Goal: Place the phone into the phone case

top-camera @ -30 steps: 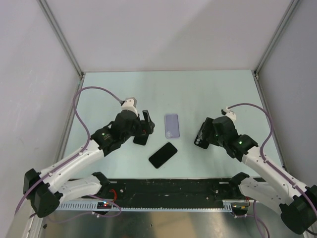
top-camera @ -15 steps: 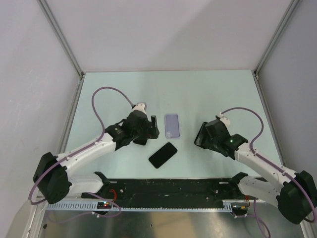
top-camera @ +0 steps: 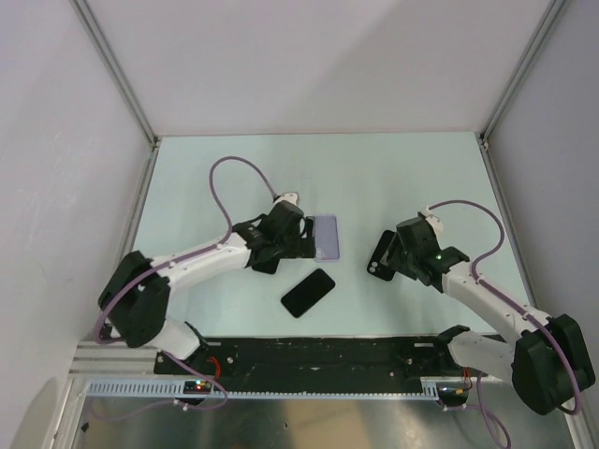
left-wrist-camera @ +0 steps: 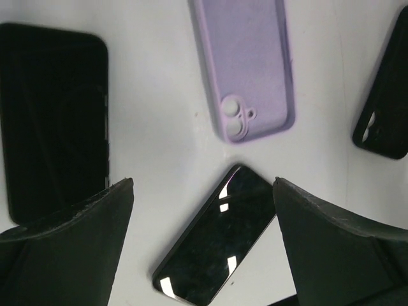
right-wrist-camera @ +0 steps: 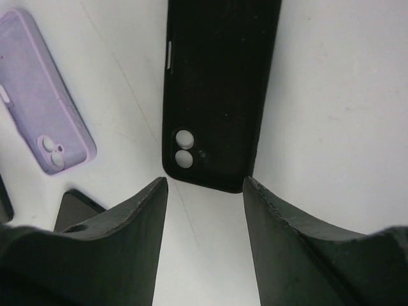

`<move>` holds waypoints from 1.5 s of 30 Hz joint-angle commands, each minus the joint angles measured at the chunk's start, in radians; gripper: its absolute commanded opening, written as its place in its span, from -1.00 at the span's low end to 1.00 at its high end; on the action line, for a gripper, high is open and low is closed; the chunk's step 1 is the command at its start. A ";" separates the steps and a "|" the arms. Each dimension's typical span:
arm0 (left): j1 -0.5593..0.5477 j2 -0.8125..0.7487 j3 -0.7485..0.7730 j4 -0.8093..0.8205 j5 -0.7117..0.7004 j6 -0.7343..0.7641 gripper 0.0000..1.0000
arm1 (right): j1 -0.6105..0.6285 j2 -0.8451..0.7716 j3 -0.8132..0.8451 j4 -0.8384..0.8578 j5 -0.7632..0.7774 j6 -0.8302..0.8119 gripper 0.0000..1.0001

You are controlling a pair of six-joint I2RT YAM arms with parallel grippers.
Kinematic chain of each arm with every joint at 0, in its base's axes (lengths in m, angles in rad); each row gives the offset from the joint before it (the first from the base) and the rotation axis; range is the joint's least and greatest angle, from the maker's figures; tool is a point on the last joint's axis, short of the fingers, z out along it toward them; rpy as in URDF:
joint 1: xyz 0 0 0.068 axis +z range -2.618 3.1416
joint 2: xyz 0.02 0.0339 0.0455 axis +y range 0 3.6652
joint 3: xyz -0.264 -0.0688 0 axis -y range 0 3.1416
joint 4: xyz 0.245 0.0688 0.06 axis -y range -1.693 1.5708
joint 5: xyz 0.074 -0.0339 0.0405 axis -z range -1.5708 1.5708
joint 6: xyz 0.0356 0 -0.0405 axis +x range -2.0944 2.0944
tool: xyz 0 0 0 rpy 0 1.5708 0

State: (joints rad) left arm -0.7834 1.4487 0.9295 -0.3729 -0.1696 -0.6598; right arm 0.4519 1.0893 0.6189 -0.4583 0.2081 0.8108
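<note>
A black phone (top-camera: 308, 292) lies screen up at the near middle of the table; in the left wrist view the phone (left-wrist-camera: 217, 245) lies below my open left gripper (left-wrist-camera: 203, 185). A purple phone case (top-camera: 325, 237) lies open side up just beyond it and also shows in the left wrist view (left-wrist-camera: 245, 64). My left gripper (top-camera: 298, 245) hovers empty beside the purple case. A black phone case (top-camera: 379, 256) lies open side up at the right. My right gripper (right-wrist-camera: 205, 185) is open and empty, just short of the black case's (right-wrist-camera: 220, 89) camera end.
Another flat black slab (top-camera: 265, 263) lies partly under the left arm; it also shows in the left wrist view (left-wrist-camera: 54, 121), and I cannot tell whether it is a phone or a case. Grey walls with metal posts enclose the pale green table (top-camera: 393, 178).
The left arm has stretched right and forward, carrying its gripper from left of the slab to beside the purple case. The right gripper has shifted slightly over the black case. No object has moved.
</note>
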 commanded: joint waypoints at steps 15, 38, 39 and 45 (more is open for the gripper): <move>0.009 0.430 0.339 0.043 -0.004 0.039 0.15 | 0.058 -0.080 0.001 -0.022 0.013 -0.031 0.09; 0.056 0.476 0.464 0.040 0.218 0.584 -0.99 | -0.009 -0.067 0.023 0.058 -0.126 -0.109 0.08; 0.055 0.466 0.471 0.040 0.236 0.636 -0.99 | -0.016 -0.064 0.027 0.062 -0.132 -0.111 0.08; 0.067 0.497 0.575 -0.082 0.320 0.880 -1.00 | -0.063 0.015 0.090 0.145 -0.184 -0.130 0.10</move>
State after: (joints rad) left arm -0.7303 1.9583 1.4113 -0.3859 0.0605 -0.0120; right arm 0.4149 1.0512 0.6308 -0.4091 0.0681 0.7136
